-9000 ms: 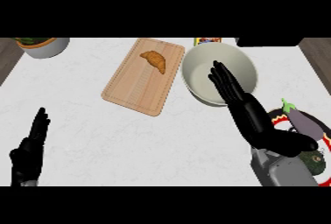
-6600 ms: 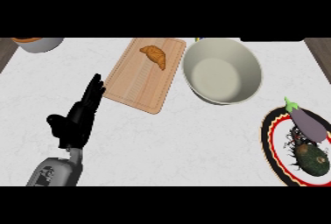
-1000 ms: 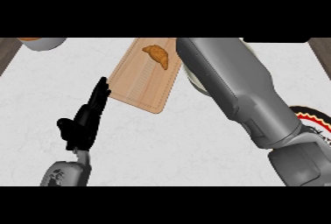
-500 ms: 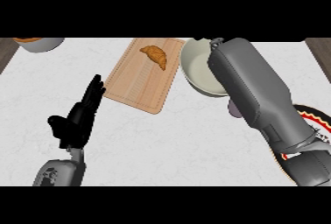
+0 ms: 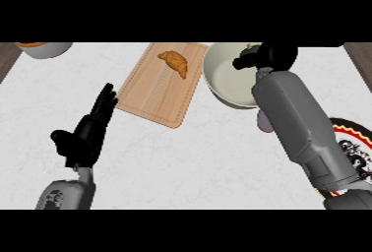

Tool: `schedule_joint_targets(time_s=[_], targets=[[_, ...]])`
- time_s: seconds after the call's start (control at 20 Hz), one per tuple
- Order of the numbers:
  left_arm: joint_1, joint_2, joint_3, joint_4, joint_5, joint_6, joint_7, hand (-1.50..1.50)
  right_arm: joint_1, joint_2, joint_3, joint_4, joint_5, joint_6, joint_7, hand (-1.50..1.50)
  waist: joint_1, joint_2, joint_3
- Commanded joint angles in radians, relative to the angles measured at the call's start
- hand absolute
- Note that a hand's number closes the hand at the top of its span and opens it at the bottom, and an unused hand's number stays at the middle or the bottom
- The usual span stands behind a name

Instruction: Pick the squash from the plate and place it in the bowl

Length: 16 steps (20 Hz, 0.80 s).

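My right hand [image 5: 274,55] is over the far side of the white bowl [image 5: 227,78], its fingers curled round a small dark green squash [image 5: 251,49] that peeks out at its left. The grey forearm runs down to the lower right and covers the bowl's right side. Only an edge of the red, black and white patterned plate [image 5: 355,147] shows at the right, behind the arm. A purple eggplant's end [image 5: 264,121] sticks out beside the forearm. At the lower left my left hand [image 5: 85,135] rests open, fingers up.
A wooden cutting board [image 5: 156,93] with a croissant [image 5: 174,63] on it lies left of the bowl. A plant pot [image 5: 45,47] with an orange rim sits at the far left corner. Dark wood shows past the counter's side edges.
The right forearm has swung right and drawn back, uncovering most of the bowl; the hand with the squash now shows over the bowl's far side. The left hand has barely moved.
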Motion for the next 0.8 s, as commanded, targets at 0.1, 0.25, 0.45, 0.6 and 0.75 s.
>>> schedule_joint_targets(time_s=[0.1,0.25,0.45,0.6,0.75], targets=[[0.013,-0.010,0.011,0.047,-0.004,0.000,-0.074,0.00,0.117,0.021,-0.070,-0.059,-0.132,-0.089,-0.247,-1.50,0.005,0.004,0.000],[0.037,-0.017,-0.010,0.036,-0.026,0.008,-0.077,0.00,0.144,0.025,-0.064,-0.196,-0.136,-0.129,-0.260,-1.50,-0.009,-0.003,-0.001],[-0.009,0.001,0.023,0.051,-0.009,0.001,-0.041,0.00,0.138,0.004,-0.076,-0.268,-0.102,-0.227,-0.270,-1.50,-0.007,-0.002,-0.001],[0.022,0.008,0.027,0.015,0.012,-0.019,-0.028,0.00,0.196,0.006,-0.048,-0.448,-0.048,-0.181,-0.129,-1.50,-0.013,-0.008,-0.001],[0.009,-0.013,0.017,0.037,-0.006,0.001,-0.029,0.00,0.249,0.015,-0.072,-0.557,-0.066,-0.175,-0.092,-1.50,-0.013,-0.006,-0.001]])
